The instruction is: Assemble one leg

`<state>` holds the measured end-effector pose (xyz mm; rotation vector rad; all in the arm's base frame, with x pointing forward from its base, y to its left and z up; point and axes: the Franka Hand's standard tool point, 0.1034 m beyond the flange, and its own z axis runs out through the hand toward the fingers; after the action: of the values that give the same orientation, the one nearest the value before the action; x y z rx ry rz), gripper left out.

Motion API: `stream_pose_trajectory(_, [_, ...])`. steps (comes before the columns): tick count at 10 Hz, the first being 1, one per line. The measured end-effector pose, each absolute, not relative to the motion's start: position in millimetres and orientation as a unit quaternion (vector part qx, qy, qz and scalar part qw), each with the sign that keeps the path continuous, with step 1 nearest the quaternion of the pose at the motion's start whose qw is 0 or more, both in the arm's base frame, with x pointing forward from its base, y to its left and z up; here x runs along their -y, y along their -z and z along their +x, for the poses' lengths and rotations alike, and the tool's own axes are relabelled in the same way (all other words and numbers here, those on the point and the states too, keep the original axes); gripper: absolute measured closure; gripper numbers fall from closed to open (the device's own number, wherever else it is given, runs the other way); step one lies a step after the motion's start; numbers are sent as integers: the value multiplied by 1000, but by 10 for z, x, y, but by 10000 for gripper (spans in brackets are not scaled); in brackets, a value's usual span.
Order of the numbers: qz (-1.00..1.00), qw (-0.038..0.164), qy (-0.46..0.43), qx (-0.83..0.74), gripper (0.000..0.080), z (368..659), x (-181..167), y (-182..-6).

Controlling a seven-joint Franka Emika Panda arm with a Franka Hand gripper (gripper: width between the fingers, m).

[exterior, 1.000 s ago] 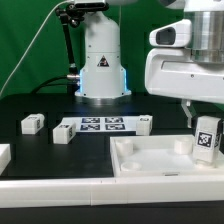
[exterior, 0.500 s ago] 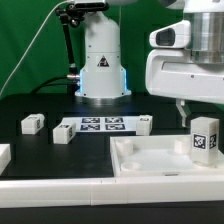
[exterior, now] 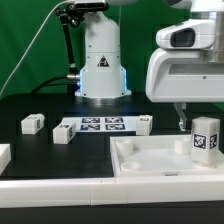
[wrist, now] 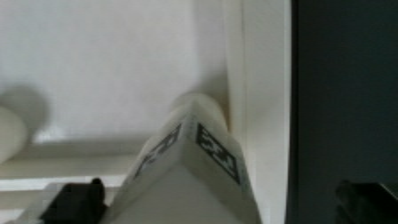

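One leg (exterior: 207,137), a small white block with a black-and-white tag, stands upright at the right corner of the large white square tray-like piece (exterior: 150,160). My gripper (exterior: 190,122) hangs right over it. In the wrist view the leg (wrist: 187,160) sits between my two dark fingertips (wrist: 75,200), which stand wide apart and do not touch it. The gripper (wrist: 217,205) is open. Three more legs lie on the black table: two at the exterior view's left (exterior: 33,123) (exterior: 64,134) and one in the middle (exterior: 145,124).
The marker board (exterior: 100,126) lies between the loose legs. The arm's white base (exterior: 100,70) stands behind it. Another white part (exterior: 3,155) shows at the exterior view's left edge. A round peg (wrist: 9,125) on the tray shows in the wrist view.
The gripper body has shifted slightly to the exterior view's right. The leg under it went from slightly tilted to upright and sits at about the same height in the picture.
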<state>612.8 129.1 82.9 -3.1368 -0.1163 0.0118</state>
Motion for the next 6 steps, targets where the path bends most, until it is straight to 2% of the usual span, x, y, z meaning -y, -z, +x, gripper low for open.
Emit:
stream_pose_trajectory(5, [-970,2,4,245,151,6142,-1220,-808])
stream_pose_trajectory(6, [-968,2,4,250,237,6142,-1218,-806])
